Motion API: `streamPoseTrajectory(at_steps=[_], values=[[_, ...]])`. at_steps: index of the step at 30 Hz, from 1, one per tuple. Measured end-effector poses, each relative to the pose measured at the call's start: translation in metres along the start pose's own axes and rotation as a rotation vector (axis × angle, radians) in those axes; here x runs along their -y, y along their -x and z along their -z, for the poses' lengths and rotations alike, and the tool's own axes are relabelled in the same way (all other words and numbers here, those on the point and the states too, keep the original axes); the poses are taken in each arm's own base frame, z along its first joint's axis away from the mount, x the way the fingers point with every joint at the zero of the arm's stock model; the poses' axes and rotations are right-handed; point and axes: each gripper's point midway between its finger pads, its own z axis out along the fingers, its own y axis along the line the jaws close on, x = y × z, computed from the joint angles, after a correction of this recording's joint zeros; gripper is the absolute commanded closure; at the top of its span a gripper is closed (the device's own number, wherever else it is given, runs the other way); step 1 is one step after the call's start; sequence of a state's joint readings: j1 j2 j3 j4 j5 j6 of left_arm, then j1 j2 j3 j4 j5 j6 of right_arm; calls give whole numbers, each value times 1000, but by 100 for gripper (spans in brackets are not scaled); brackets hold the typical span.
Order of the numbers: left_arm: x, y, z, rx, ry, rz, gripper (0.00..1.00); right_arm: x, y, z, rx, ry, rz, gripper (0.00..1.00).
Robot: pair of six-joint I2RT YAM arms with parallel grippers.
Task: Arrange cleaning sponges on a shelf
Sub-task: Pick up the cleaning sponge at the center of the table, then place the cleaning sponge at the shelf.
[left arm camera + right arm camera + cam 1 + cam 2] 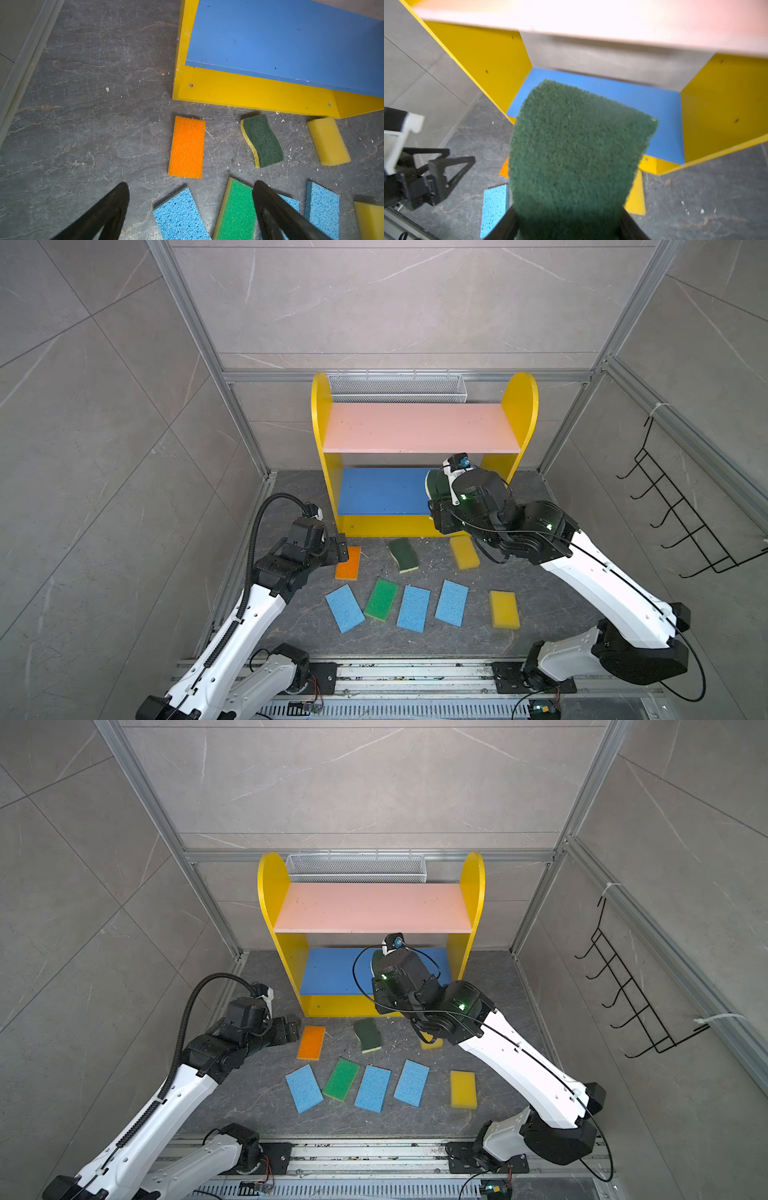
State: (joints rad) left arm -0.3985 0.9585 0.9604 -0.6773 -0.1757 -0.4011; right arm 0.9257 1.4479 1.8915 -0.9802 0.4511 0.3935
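Observation:
The yellow shelf (519, 406) has a bare pink upper board (419, 427) and a blue middle board (382, 489). My right gripper (571, 224) is shut on a wavy dark-green sponge (577, 145), held just in front of the blue board's right half. On the floor lie an orange sponge (348, 563), a second dark-green sponge (403, 555), two yellow ones (464, 551) (504, 609), a bright green one (381, 599) and three light blue ones (345, 610) (413, 608) (451, 603). My left gripper (190, 183) hangs open beside the orange sponge, holding nothing.
A white mesh basket (397, 387) sits behind the shelf's top. A black wire hook rack (681, 506) hangs on the right wall. Grey walls with aluminium posts (249, 435) close in the floor on three sides.

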Motion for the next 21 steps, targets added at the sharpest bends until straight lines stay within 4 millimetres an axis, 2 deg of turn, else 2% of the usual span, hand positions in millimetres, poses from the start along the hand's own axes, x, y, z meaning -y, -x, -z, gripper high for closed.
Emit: streamPoseTrajectory(at_steps=[5, 9, 15, 21], values=[[1, 1, -3, -7, 3, -13, 5, 3, 29, 20, 74, 1, 24, 40], [1, -1, -9, -24, 11, -20, 5, 6, 44, 27, 111, -16, 57, 39], [2, 2, -10, -27, 13, -32, 5, 9, 65, 26, 150, -70, 127, 38], [5, 12, -7, -2, 7, -32, 5, 36, 89, 22, 187, -155, 133, 38]])
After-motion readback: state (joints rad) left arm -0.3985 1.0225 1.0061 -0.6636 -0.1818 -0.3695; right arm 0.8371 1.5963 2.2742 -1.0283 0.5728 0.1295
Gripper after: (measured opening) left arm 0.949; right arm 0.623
